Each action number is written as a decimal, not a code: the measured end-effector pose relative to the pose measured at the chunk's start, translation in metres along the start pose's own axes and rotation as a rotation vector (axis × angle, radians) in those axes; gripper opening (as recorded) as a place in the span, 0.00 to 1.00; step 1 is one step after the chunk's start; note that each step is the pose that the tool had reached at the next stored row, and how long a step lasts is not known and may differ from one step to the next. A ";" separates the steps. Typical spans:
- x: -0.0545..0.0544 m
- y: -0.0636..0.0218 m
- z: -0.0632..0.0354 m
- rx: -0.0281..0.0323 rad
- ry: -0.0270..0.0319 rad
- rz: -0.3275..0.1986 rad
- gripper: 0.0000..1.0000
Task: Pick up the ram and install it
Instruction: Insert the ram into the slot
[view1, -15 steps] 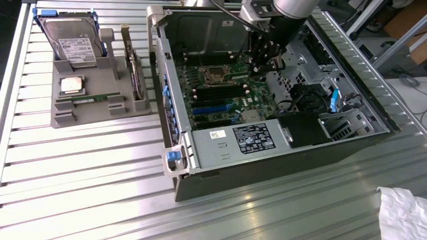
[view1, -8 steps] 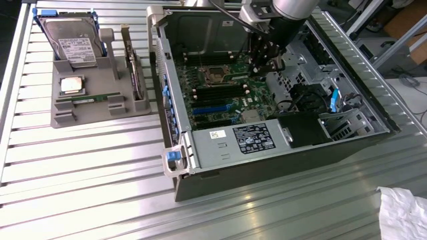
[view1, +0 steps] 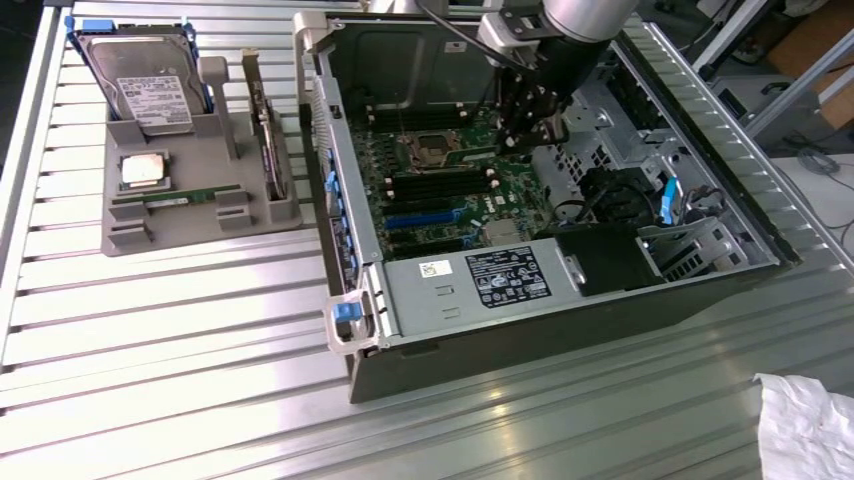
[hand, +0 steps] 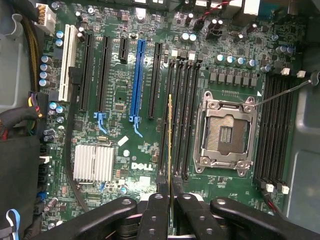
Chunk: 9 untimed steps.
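Tool (hand: 170, 200) is clamped on the ram (hand: 170, 140). In the wrist view the stick is seen edge-on, a thin yellow-green line running from between the fingers (hand: 156, 215) out over the motherboard (hand: 120, 85). In the exterior view the tool (view1: 531, 125) hangs inside the open computer case (view1: 534, 290), above the board.

Position: the ram's edge lies along the bank of black memory slots (hand: 180, 115) just beside the empty processor socket (hand: 227, 132), parallel to them. Cannot tell whether it sits exactly over one slot or whether its lower edge is touching.

Step in hand, as judged: pick-up is done; this is the alignment and insertion stage.

Next move calls for: edge square over one slot, notch matched to the key, stick upright, straight push with even pressure. Slot latch state not readable.

Surroundings: a second ram stick (view1: 167, 199) lies in the grey holder (view1: 187, 235) on the tabletop (view1: 160, 340), near a silver processor chip (view1: 144, 171) and a hard drive (view1: 147, 95).
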<state>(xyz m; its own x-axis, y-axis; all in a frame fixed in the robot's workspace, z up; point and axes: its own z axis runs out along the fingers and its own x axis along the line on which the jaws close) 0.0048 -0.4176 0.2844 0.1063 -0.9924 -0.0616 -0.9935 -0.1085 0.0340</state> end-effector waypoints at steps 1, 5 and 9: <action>0.000 0.0000 0.0002 0.0000 0.0000 0.000 0.13; 0.000 0.0000 0.0011 0.0000 0.0000 0.000 0.13; 0.000 0.0000 0.0024 0.0000 -0.0001 0.000 0.13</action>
<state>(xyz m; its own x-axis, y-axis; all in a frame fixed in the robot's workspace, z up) 0.0047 -0.4176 0.2820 0.1063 -0.9924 -0.0617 -0.9935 -0.1086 0.0339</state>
